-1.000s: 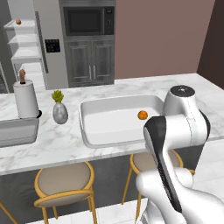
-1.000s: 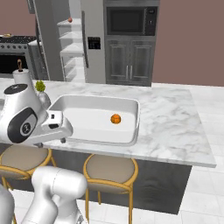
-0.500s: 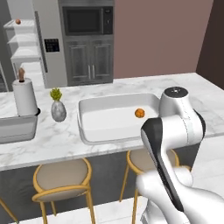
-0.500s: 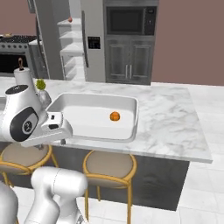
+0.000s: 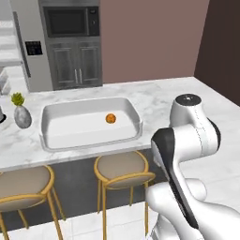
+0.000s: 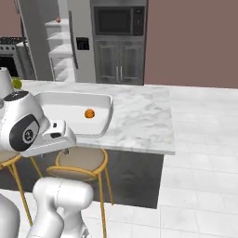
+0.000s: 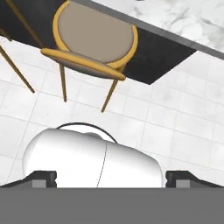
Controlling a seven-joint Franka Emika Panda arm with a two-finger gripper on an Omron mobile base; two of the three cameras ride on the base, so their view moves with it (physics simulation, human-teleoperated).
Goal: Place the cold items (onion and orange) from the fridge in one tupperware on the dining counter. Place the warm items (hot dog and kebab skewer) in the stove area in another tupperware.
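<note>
A wide white tupperware (image 5: 56, 140) (image 6: 104, 116) stands on the marble dining counter (image 5: 159, 101) (image 6: 139, 121). An orange (image 5: 110, 118) (image 6: 89, 113) lies inside it, toward its right end. On the top shelf of the open fridge (image 6: 60, 42) sits a small reddish thing (image 6: 58, 20), too small to tell whether it is the onion. My gripper (image 7: 111, 179) is open with nothing between its fingertips (image 7: 43, 178). It hangs in front of the counter, pointing down at the floor and a stool (image 7: 94, 39). The hot dog and kebab skewer are out of view.
Yellow-framed stools (image 5: 124, 168) (image 6: 81, 162) stand along the counter's front edge. A small plant in a grey vase (image 5: 21, 112) (image 6: 16, 83) sits left of the tupperware. The stove (image 6: 9, 46) is far left, and dark cabinets with a microwave (image 5: 70, 21) line the back wall.
The whole scene has slid left in both base views, so the camera has moved with the base. The orange stays in the tupperware, and the gripper is as open as before.
</note>
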